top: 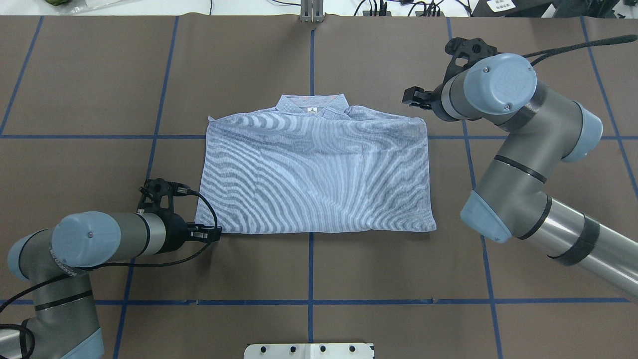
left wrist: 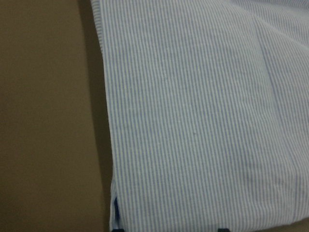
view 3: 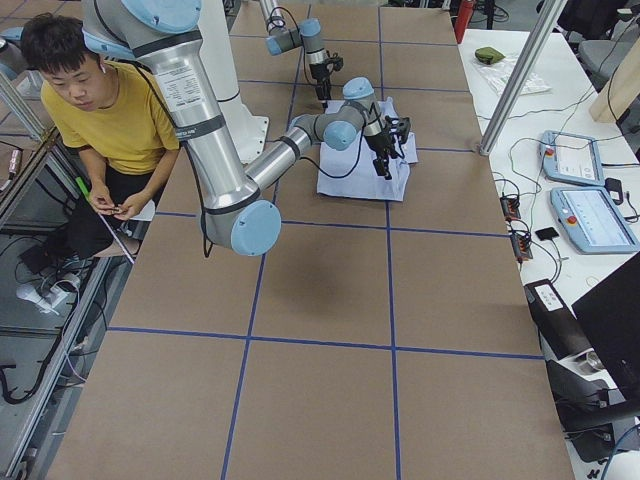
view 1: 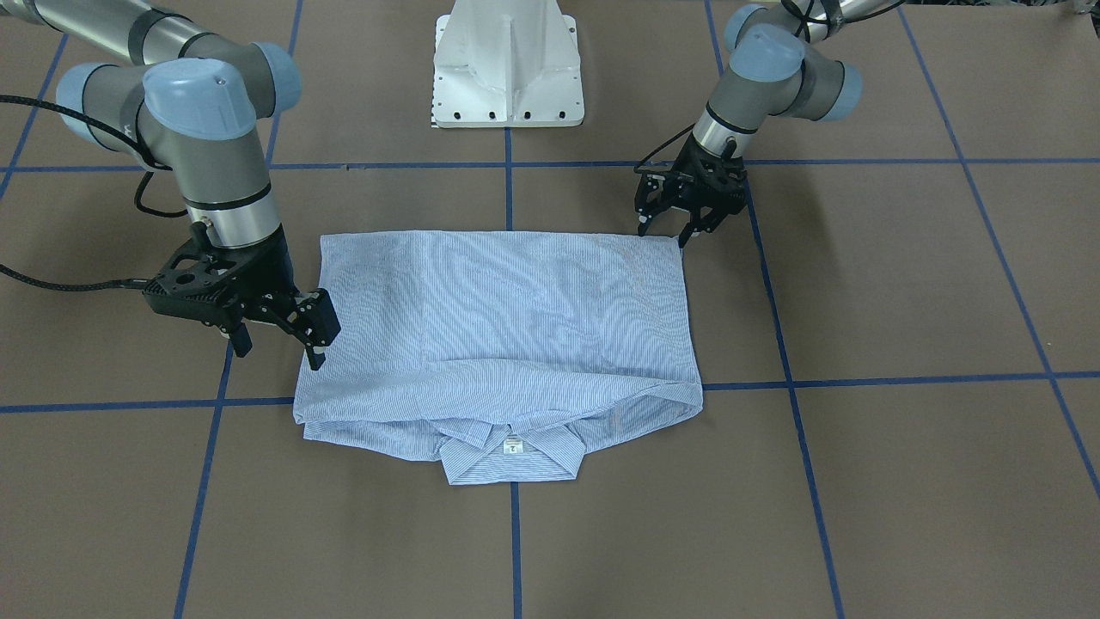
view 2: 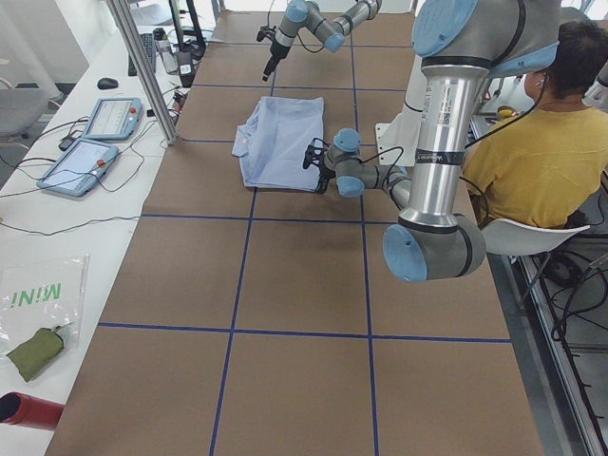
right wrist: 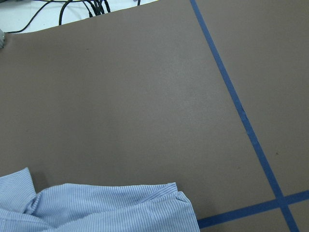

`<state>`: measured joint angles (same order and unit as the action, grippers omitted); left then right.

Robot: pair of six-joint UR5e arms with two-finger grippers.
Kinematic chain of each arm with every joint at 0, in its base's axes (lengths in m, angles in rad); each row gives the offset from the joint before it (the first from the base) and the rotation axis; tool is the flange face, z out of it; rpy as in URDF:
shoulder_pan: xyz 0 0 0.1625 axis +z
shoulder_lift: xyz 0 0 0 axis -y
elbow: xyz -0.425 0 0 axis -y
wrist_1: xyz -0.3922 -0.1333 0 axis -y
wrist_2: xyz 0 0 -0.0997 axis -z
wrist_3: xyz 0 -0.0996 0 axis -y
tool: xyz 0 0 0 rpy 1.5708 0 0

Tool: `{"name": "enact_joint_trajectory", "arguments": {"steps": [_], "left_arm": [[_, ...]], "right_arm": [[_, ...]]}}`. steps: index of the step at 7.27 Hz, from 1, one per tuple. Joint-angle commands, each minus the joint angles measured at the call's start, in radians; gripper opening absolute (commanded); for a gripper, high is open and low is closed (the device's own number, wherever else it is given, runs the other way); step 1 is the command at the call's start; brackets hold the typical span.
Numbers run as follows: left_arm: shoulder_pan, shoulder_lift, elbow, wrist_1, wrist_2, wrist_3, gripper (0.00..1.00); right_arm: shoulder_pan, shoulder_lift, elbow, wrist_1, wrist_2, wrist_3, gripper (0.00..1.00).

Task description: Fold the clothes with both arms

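The clothes are one light blue-and-white striped shirt (top: 314, 174), folded into a flat rectangle in the middle of the table. Its collar (view 1: 516, 460) and white neck label lie on the side away from the robot. My left gripper (view 1: 663, 234) is open, its fingertips low at the shirt's near corner. The left wrist view shows the striped cloth (left wrist: 203, 121) and its edge right below. My right gripper (view 1: 279, 351) is open and hovers beside the shirt's opposite edge, nearer the collar. The right wrist view shows part of the shirt, bare table and cables at the far edge.
The white pedestal base (view 1: 509, 69) stands at the robot's side of the table. Blue tape lines (top: 311, 269) cross the brown surface. A seated person in yellow (view 2: 532, 142) is beside the robot. Teach pendants (view 2: 90, 142) and a metal post (view 2: 142, 66) line the far table edge.
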<state>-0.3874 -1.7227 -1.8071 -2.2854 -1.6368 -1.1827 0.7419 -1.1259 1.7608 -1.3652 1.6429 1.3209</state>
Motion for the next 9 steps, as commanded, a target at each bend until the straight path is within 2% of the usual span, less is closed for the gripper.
{"name": "enact_joint_trajectory", "arguments": {"steps": [1, 2, 4, 6, 8, 9], "left_arm": [[-0.001, 0.002, 0.002, 0.003, 0.0, 0.0, 0.7], [-0.001, 0.002, 0.002, 0.004, 0.0, 0.0, 0.62], [-0.001, 0.002, 0.0, 0.003, 0.002, 0.0, 0.0], [-0.007, 0.018, -0.027, 0.004, 0.0, 0.006, 0.0], [-0.028, 0.095, -0.087, 0.004, -0.008, 0.021, 0.0], [-0.068, 0.123, -0.087, 0.003, -0.008, 0.123, 0.0]], "right_arm": [[-0.001, 0.0, 0.0, 0.0, 0.0, 0.001, 1.0], [-0.001, 0.0, 0.0, 0.0, 0.0, 0.001, 1.0], [-0.001, 0.0, 0.0, 0.0, 0.0, 0.001, 1.0], [-0.001, 0.0, 0.002, 0.0, -0.002, 0.004, 1.0], [-0.006, 0.0, 0.002, 0.0, -0.009, 0.008, 1.0], [-0.012, 0.002, 0.003, 0.002, -0.009, 0.009, 1.0]]}}
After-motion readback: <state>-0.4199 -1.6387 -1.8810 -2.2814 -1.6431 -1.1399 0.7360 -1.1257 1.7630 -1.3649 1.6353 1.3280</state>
